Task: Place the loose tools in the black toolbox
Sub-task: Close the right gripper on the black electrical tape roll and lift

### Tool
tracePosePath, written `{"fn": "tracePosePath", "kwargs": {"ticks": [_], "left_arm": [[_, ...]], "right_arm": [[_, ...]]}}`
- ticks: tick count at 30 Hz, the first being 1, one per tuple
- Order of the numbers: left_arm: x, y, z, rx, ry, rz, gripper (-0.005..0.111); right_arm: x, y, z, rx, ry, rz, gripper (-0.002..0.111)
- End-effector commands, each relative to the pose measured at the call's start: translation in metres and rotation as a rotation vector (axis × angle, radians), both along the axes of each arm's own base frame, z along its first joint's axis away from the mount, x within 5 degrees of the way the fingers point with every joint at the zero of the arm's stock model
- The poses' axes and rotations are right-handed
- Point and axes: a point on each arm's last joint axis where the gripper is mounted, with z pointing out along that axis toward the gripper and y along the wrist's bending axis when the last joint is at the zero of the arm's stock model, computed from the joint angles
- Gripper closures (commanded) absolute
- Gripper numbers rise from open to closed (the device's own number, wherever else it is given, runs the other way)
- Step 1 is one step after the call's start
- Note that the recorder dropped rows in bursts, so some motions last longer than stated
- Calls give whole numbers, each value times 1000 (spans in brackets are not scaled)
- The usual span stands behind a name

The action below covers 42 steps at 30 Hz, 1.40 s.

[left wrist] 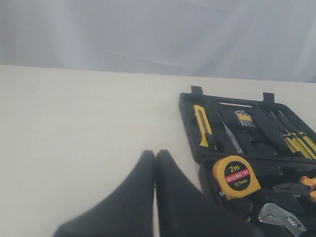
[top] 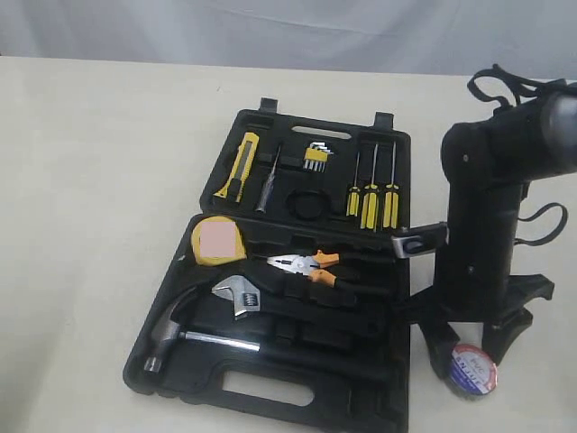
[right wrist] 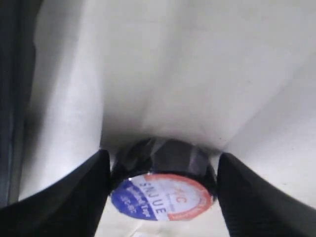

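While viewed from outside: right gripper (top: 471,359) low at table (top: 90,180), just right of black toolbox (top: 352,390), not touching it. Clamped on black tape roll (top: 473,370), one of the fingers (right wrist: 64,202) against each side of the roll, as shown in right wrist view. Blue-red-white label facing up. Roll down at table level; cannot tell if lifted clear of the surface.

Left gripper (left wrist: 155,155): closed, fingertips meeting, nothing between them. Over bare table, left of toolbox and well apart from it.

Toolbox lying open, lid flat on far side. Yellow-black utility knife (top: 237,167) in recess at left end of lid. Yellow tape measure (top: 218,241) in near half, far-left corner, marked "2m" in left wrist view. Orange-and-black pliers (top: 311,268) in middle of near half, jaws pointing left, handles right; cannot tell if fully seated in recess.

Also in box: hammer (top: 180,329) and adjustable wrench (top: 239,296) in left part of near half, three screwdrivers (top: 371,194) side by side at right of lid, hex key set (top: 315,158) near lid's far edge.
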Motion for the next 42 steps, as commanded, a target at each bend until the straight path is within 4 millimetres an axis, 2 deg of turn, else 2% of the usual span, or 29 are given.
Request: {"fn": "tracePosePath", "kwargs": {"ticks": [1, 14, 16, 18, 20, 21, 22, 23, 24, 25, 26, 27, 30, 32, 33, 34, 36, 42], "left_arm": [[0, 0, 1, -7, 4, -5, 107], [0, 0, 1, -7, 4, -5, 107], [0, 0, 1, -7, 4, -5, 107], [0, 0, 1, -7, 4, -5, 107], [0, 0, 1, -7, 4, -5, 107], [0, 0, 1, -7, 4, -5, 107], [0, 0, 1, -7, 4, -5, 107], [0, 0, 1, -7, 4, -5, 107], [0, 0, 1, -7, 4, -5, 107], [0, 0, 1, -7, 4, -5, 107], [0, 0, 1, -7, 4, -5, 107], [0, 0, 1, -7, 4, -5, 107], [0, 0, 1, -7, 4, -5, 107], [0, 0, 1, -7, 4, -5, 107], [0, 0, 1, -7, 4, -5, 107], [0, 0, 1, -7, 4, -5, 107], [0, 0, 1, -7, 4, -5, 107], [0, 0, 1, -7, 4, -5, 107]], "right_arm": [[-4, -1, 2, -14, 40, -3, 48], [-8, -1, 0, -25, 91, -23, 48], [-8, -1, -3, -29, 103, -23, 45], [-10, -1, -10, -38, 131, -25, 37], [-12, -2, -19, -50, 170, -23, 36], [-13, -2, -22, -54, 182, -23, 42], [-13, -3, -25, -57, 191, -21, 53], [-13, -3, -25, -56, 192, -20, 70], [-13, -3, -25, -55, 192, -18, 80], [-13, -3, -25, -45, 191, 0, 95], [-13, -3, -25, -44, 191, 1, 103], [-13, -3, -25, -44, 191, 1, 104], [-13, -3, -25, -44, 191, 1, 93], [-13, -3, -25, -44, 191, 1, 74], [-13, -3, -25, -44, 191, 1, 56], [-12, -3, -25, -44, 189, 0, 43], [-12, -2, -26, -42, 178, 0, 29], [-6, -1, -29, -28, 109, -3, 33]]}}
